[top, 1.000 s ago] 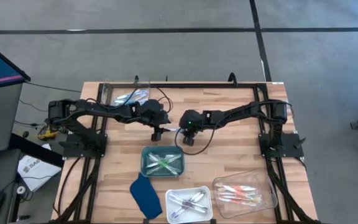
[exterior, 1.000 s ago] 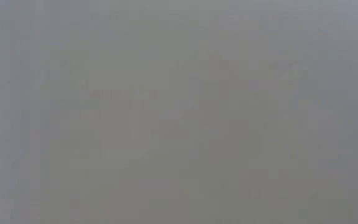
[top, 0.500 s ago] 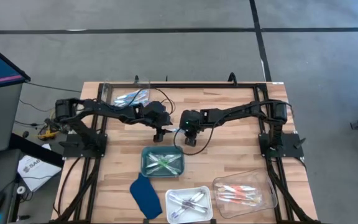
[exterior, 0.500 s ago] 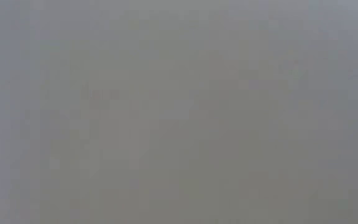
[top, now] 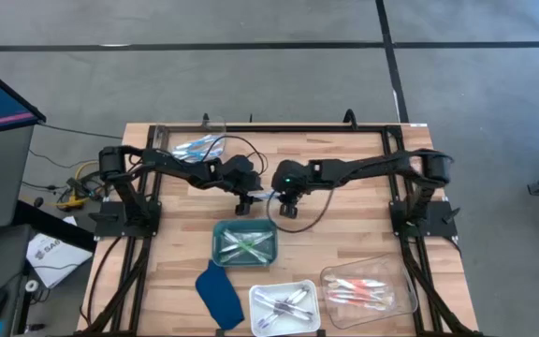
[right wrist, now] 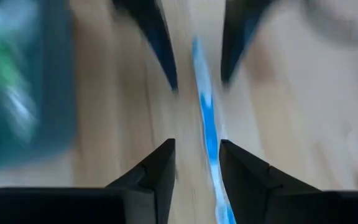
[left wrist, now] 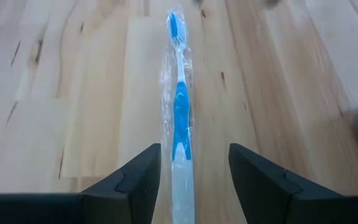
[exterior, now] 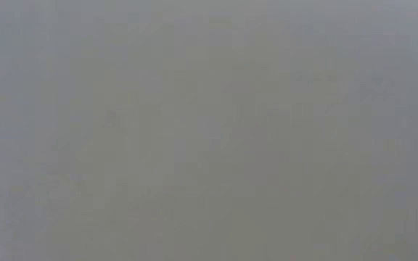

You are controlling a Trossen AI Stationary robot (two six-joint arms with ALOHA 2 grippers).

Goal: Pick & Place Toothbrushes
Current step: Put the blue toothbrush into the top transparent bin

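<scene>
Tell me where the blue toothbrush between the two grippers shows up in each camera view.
High view: blue toothbrush mid-table, a pale sliver between both grippers.
Low view: not visible; the picture is blank grey.
Left wrist view: centre, running lengthwise between the left gripper fingers.
Right wrist view: centre, between the right gripper fingers.
Shared landmark: the wooden tabletop.

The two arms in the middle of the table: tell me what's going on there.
Both arms meet over the middle of the wooden table, at one blue toothbrush in a clear wrapper. It lies between the fingers of the left tool, and the same brush runs between the fingers of the right tool from the other end. Whether either tool is squeezing it can't be made out. Other toothbrushes sit sorted by colour: green ones in the teal tray, others in a white tray and two clear trays.
</scene>
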